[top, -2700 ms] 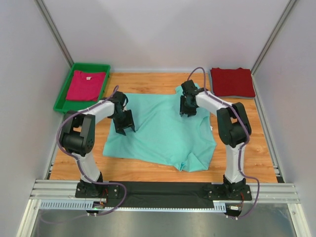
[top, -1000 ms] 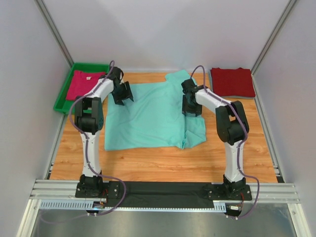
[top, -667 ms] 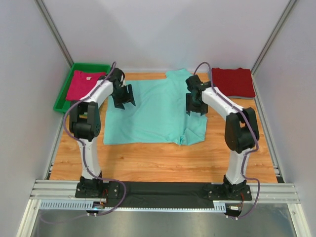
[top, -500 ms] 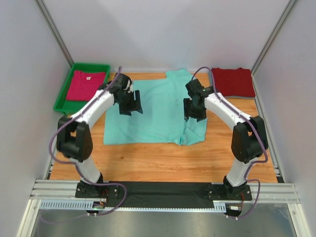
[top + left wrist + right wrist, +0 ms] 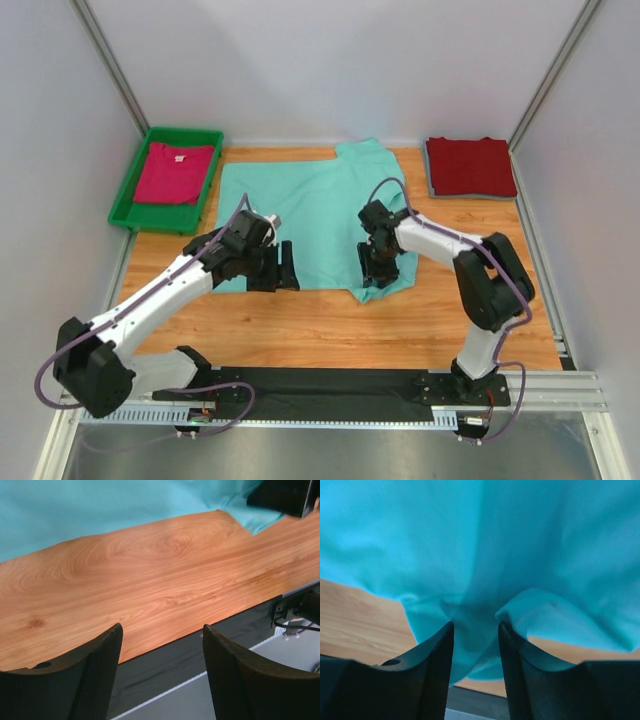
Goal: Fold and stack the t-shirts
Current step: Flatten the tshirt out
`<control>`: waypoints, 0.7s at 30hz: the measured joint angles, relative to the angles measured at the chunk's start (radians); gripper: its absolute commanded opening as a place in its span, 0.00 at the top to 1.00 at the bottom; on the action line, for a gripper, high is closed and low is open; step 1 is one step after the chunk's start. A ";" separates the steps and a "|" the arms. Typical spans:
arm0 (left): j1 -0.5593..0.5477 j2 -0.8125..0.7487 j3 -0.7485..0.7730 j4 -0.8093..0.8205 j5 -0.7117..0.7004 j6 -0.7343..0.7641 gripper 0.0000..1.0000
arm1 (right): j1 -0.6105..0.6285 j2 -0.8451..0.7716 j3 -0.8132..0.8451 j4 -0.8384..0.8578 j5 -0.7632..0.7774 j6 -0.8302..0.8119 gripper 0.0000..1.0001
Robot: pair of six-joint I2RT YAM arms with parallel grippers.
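Swung back from the far side, left arm [image 5: 160, 295] is now held up beside the near-left hem of the mint-teal t-shirt [image 5: 310, 210]; left jaws are standing wide open over bare tabletop [image 5: 150, 580], holding nothing. Right arm [image 5: 435, 238] is also sitting nearer than before, at the shirt's near-right corner; right jaws are standing partly apart, straddling a bunched fold of cloth. Mint-teal t-shirt is lying spread across mid tabletop, its near-right corner rumpled. Dark red t-shirt [image 5: 470, 165] is lying folded at far right. Magenta-pink t-shirt [image 5: 175, 172] is lying in the green tray [image 5: 155, 224], far left.
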State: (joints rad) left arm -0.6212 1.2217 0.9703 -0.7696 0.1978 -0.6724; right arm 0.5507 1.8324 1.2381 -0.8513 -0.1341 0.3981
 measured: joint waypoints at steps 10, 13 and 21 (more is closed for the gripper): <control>-0.001 -0.101 -0.022 -0.009 -0.029 -0.038 0.27 | 0.017 -0.497 -0.336 -0.012 -0.151 0.166 0.48; -0.002 -0.082 -0.022 -0.002 -0.014 -0.037 0.27 | -0.100 -0.420 -0.187 -0.039 -0.064 0.113 0.45; -0.077 0.144 0.077 0.054 0.060 -0.033 0.27 | -0.367 -0.342 -0.146 0.053 0.015 0.064 0.44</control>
State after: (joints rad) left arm -0.6987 1.3659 1.0470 -0.7158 0.2577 -0.7052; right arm 0.1841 1.4906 1.0920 -0.7986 -0.1192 0.4618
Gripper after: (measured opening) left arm 0.730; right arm 0.555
